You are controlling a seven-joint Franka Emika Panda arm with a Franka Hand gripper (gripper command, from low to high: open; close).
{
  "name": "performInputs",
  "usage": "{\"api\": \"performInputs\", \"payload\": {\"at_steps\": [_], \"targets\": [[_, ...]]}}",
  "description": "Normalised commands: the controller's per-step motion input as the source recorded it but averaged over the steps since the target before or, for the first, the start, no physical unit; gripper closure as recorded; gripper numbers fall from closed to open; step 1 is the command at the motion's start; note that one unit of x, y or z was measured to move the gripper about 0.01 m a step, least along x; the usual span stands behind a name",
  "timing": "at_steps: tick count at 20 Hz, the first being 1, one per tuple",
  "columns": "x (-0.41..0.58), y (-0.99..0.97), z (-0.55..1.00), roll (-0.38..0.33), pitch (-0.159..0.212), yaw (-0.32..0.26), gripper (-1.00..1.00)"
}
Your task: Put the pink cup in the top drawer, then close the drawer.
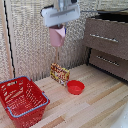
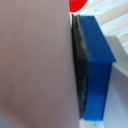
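Observation:
The pink recepticle [image 1: 57, 35], a small pale pink cup, hangs high above the wooden table, held under the white wrist block of my gripper [image 1: 58, 26]. In the wrist view the pink cup [image 2: 32, 60] fills most of the picture and presses against a blue-tipped finger [image 2: 97, 60]. The gripper is shut on the cup. The storage unit [image 1: 107, 42], a dark brown chest of drawers, stands at the exterior view's right. Its uppermost drawer [image 1: 106, 35] stands out further than the drawer below, with a silver bar handle [image 1: 104, 37]. The cup is left of the chest and apart from it.
A red plastic basket [image 1: 22, 100] stands at the exterior view's lower left. A flat red bowl [image 1: 75, 87] lies on the table [image 1: 95, 107] below the cup, also glimpsed in the wrist view [image 2: 77, 5]. A colourful packet [image 1: 60, 73] stands behind the bowl. A woven screen forms the back.

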Motion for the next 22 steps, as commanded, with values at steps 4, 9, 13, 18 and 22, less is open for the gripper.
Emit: {"api": "performInputs", "payload": {"at_steps": [4,9,13,18,22], "targets": [[0.256,-0.62,1.00,0.001,0.060,-0.134,1.00],[0.209,-0.64,0.96,0.001,0.111,-0.161,1.00],[0.109,-0.66,0.91,-0.002,0.112,-0.122,1.00],[0.249,-0.68,0.94,0.000,0.112,-0.148,1.00],[0.333,-0.61,0.99,0.000,0.089,-0.170,1.00]]}}
